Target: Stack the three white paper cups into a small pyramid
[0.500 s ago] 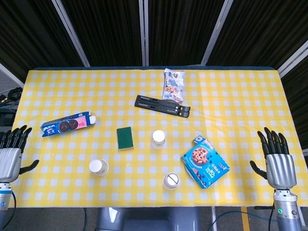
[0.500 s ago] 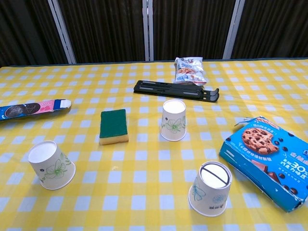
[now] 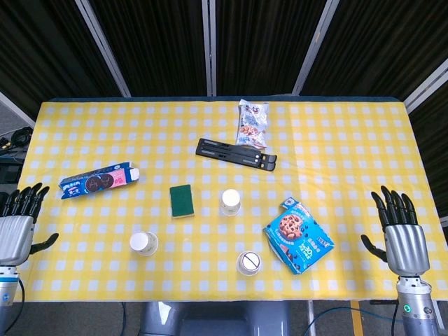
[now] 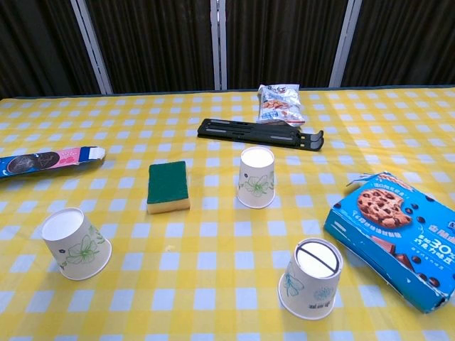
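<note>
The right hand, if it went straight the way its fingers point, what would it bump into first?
Probably nothing: the right hand points up along the tablecloth's bare right side, though its height is unclear.

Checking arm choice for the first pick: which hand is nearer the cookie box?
Right. The right hand hovers open at the table's right edge, just beyond the cookie box. The left hand is at the opposite edge, across the whole table.

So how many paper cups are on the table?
3, all upside down and apart: one cup front left, one mid-table beside the sponge, one front, near the cookie box. None looks hidden.
</note>
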Motion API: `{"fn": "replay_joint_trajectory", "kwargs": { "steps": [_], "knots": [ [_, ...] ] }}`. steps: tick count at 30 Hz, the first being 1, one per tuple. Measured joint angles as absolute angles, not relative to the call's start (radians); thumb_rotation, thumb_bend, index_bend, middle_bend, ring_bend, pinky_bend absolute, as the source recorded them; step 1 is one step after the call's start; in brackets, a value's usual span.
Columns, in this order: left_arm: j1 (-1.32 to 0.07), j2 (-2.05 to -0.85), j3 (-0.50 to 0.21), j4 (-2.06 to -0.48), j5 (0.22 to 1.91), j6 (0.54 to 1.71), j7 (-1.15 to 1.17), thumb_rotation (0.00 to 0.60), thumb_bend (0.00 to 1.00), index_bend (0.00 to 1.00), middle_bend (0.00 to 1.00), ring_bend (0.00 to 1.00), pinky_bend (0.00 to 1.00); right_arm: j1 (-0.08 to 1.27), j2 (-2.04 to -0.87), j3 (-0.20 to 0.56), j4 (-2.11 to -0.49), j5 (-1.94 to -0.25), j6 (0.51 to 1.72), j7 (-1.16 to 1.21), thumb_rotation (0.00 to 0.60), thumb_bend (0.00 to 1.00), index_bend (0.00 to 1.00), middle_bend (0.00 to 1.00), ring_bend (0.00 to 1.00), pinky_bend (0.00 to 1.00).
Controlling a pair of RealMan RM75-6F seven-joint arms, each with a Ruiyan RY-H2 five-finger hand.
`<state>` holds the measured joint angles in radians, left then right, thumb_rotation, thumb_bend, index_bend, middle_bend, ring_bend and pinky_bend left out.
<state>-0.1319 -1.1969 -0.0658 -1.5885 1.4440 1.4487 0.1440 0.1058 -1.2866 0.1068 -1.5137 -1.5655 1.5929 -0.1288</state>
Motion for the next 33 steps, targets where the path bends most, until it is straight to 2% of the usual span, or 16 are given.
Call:
{"fn": "replay_joint_trajectory", "kwargs": {
  "steps": [15, 17, 22, 24, 33],
  "knots": [
    [-0.139, -1.201, -0.058, -1.589, 1.478, 1.456, 0.144, 0.600, 0.18, 0.01, 0.00, 0.00, 0.00, 0.108, -1.288, 0.094, -1.509, -1.588, 1.593, -0.128, 0.600, 0.10, 0.00, 0.00, 0.00, 0.00],
    [-0.141, -1.203, -0.057, -1.590, 1.484, 1.456, 0.141, 0.600, 0.18, 0.05, 0.00, 0.00, 0.00, 0.108, -1.287, 0.094, -1.511, -1.590, 1.593, -0.130, 0.600, 0.10, 0.00, 0.00, 0.00, 0.00],
    [-0.162, -1.212, -0.059, -1.599, 1.496, 1.437, 0.151, 0.600, 0.18, 0.24, 0.00, 0.00, 0.00, 0.109, -1.288, 0.092, -1.511, -1.592, 1.591, -0.126, 0.600, 0.10, 0.00, 0.00, 0.00, 0.00],
    [-0.175, -1.216, -0.058, -1.607, 1.505, 1.420, 0.168, 0.600, 0.18, 0.27, 0.00, 0.00, 0.00, 0.109, -1.288, 0.092, -1.511, -1.593, 1.592, -0.120, 0.600, 0.10, 0.00, 0.00, 0.00, 0.00],
    [-0.254, -1.227, -0.048, -1.678, 1.538, 1.301, 0.279, 0.600, 0.18, 0.23, 0.00, 0.00, 0.00, 0.106, -1.280, 0.095, -1.513, -1.595, 1.603, -0.096, 0.600, 0.10, 0.00, 0.00, 0.00, 0.00]
  ]
}}
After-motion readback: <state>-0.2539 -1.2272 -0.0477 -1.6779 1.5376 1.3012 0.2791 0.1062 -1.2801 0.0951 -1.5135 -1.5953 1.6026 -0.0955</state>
